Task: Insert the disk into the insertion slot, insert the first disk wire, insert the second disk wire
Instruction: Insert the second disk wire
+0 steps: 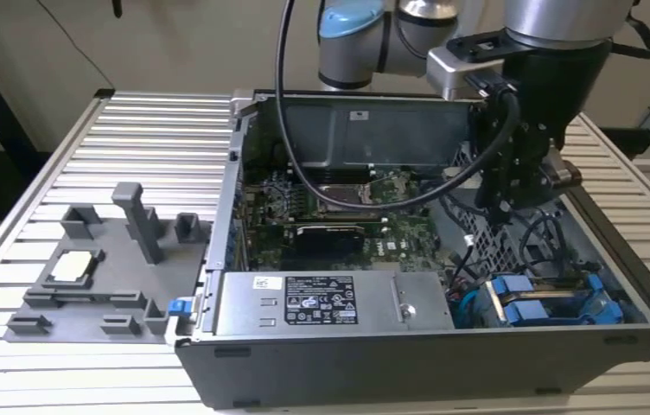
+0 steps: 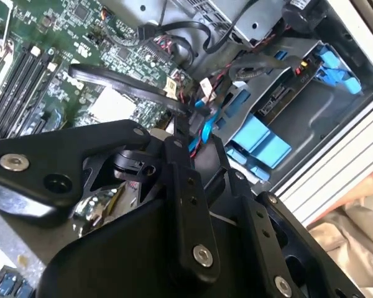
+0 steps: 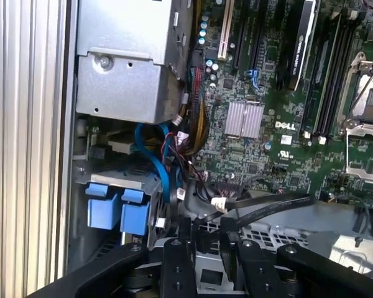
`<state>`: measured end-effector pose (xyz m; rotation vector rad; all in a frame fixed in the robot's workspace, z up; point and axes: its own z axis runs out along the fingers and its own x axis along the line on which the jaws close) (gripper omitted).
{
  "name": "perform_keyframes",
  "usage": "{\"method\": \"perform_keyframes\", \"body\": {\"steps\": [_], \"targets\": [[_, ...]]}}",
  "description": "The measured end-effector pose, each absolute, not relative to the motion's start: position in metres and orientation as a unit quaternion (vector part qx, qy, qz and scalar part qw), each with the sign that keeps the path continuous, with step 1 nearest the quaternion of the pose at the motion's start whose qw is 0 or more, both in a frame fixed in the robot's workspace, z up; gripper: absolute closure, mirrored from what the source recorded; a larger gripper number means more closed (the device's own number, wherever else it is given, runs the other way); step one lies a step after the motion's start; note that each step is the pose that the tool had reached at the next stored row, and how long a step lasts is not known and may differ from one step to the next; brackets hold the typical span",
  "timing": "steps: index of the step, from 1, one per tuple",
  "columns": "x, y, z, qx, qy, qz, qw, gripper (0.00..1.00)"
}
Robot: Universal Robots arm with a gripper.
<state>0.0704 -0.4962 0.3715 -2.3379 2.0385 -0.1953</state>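
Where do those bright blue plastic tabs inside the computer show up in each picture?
Exterior view: the blue plastic tabs sit in the case's near corner on the exterior view's right, beside the silver box.
First wrist view: the tabs sit next to the silver box.
Second wrist view: the tabs sit beside a blue cable.
Shared landmark: the green circuit board.

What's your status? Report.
Gripper about level with case top, near disk. Disk sits in slot. Blue wire, black cable close by gripper.
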Motion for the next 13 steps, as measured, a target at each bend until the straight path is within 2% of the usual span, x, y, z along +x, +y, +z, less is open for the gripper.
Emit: {"method": "perform_keyframes", "body": {"steps": [3,9,13], "targets": [[0.0693,-0.4952,0.3684,-0.752,0.655,-0.070,0.020,0.67],[0.0694,-0.4952,0.3646,-0.752,0.654,-0.083,0.017,0.67],[0.0693,-0.4953,0.3646,-0.752,0.654,-0.084,0.016,0.69]]}}
